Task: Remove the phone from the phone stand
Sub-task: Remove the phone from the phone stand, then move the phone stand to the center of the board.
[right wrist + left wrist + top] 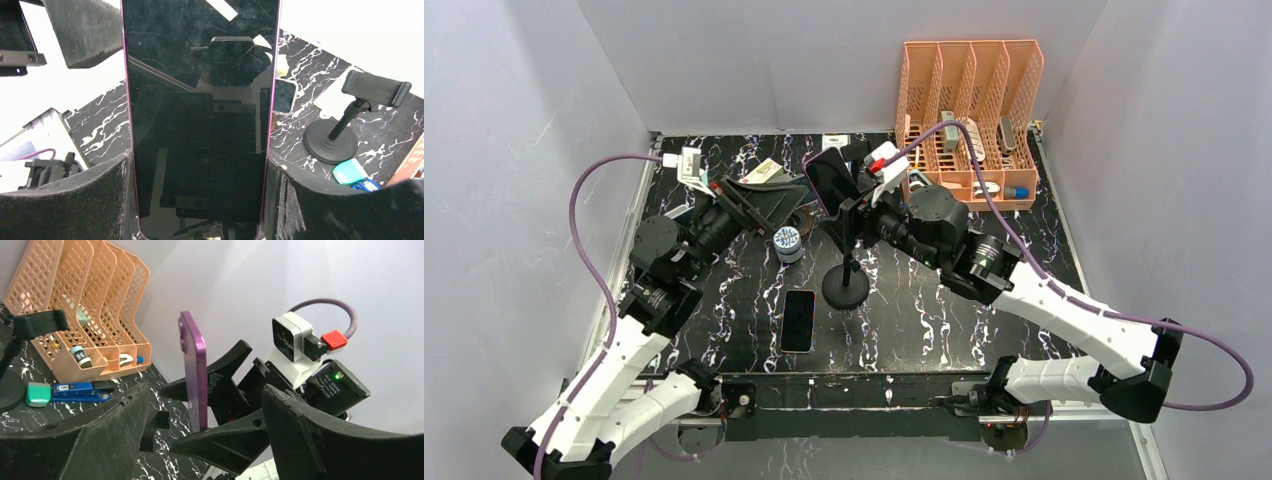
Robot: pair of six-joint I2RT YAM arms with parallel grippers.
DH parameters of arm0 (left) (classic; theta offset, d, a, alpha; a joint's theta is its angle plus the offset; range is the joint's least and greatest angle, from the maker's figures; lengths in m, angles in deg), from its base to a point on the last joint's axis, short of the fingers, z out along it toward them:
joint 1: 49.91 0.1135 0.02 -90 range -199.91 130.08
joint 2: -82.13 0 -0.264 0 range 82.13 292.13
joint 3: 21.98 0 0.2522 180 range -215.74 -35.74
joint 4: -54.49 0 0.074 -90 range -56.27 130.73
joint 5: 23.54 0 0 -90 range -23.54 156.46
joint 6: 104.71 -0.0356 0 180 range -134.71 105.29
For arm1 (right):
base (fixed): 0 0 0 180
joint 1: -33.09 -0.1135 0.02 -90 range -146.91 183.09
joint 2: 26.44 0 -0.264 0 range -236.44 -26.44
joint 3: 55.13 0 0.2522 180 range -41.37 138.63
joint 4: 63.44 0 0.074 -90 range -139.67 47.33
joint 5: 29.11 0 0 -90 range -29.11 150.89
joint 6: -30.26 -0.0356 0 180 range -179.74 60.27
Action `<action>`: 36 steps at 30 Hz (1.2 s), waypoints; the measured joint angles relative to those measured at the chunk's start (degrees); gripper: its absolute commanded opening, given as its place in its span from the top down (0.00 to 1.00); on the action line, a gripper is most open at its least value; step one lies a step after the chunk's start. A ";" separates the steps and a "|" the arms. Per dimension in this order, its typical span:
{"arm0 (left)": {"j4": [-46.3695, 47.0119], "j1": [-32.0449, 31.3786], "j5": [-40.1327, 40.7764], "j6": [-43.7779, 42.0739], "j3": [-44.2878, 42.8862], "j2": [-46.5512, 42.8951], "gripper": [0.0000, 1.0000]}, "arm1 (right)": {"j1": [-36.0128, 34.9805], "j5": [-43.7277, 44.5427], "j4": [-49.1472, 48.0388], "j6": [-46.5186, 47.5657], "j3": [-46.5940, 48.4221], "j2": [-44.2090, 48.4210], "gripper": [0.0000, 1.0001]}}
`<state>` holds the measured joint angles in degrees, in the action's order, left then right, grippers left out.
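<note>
The purple phone (829, 180) hangs in the air above the table, dark screen (199, 100) toward the right wrist camera. My right gripper (199, 160) is shut on it, a finger pressed on each long edge. The black phone stand (846, 282) stands just below and in front, its clamp (376, 87) empty. Seen from the left wrist, the phone (195, 365) is edge-on, with the right gripper's fingers (225, 365) around it. My left gripper (206, 390) is open and faces the phone from the left without touching it; in the top view it (789, 205) sits beside the phone.
A black phone (797, 320) lies flat on the marbled table (944, 320) near the front. A small jar (787, 243) stands left of the stand. An orange file organiser (969, 110) sits at the back right, with a blue stapler (80, 389) and a green item (37, 393) nearby.
</note>
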<state>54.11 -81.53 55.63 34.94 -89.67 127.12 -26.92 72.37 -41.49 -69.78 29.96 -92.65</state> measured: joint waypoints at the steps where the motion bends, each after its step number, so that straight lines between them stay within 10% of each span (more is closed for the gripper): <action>1: 0.83 -0.15 -0.85 -0.59 0.00 0.59 0.22 | 0.00 0.24 -0.31 0.24 0.24 -0.46 0.99; 36: 4.22 -0.87 -3.54 -4.39 -1.31 9.25 0.83 | -2.40 3.98 -3.82 1.36 2.38 -5.53 0.99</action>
<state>58.33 -82.41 52.09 30.54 -90.98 136.37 -29.32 76.35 -45.31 -68.42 32.35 -98.18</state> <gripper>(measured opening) 0.206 0.799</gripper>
